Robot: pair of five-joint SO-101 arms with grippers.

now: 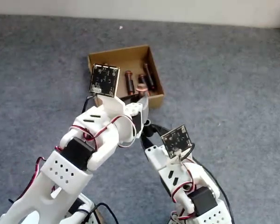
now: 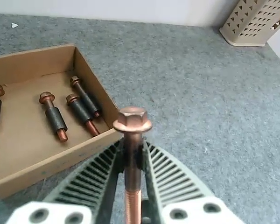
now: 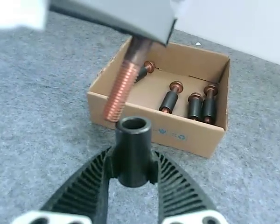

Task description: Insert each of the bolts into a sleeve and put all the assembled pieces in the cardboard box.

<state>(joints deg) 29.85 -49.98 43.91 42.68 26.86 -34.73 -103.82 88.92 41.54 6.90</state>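
Left end effector [image 2: 132,153] is clamped on the bolt [image 2: 132,122] by its shank. Right end effector [image 3: 132,162] is clamped on the black sleeve [image 3: 132,147], bore open. The bolt's threaded tip, tilted, sits just above the sleeve's rim, not entered. The cardboard box [image 3: 177,130], just beyond on the far side, holds four assembled pieces [image 3: 170,99].

The cardboard box [image 1: 130,59] is set on the table [image 1: 233,70], beyond both arms. Four assembled pieces [image 2: 53,116] are laid on its floor: three side by side near the right wall, the fourth apart, toward the left wall. The bolt [image 2: 132,120] is gripped in the left end effector [image 2: 131,147], just before the box's near right corner. The sleeve [image 3: 133,135] is gripped in the right end effector [image 3: 132,161], before the box's near wall. The bolt's threaded end is positioned just beside the sleeve's open end; contact cannot be judged. A perforated container [image 2: 256,21] is placed well apart from the box.
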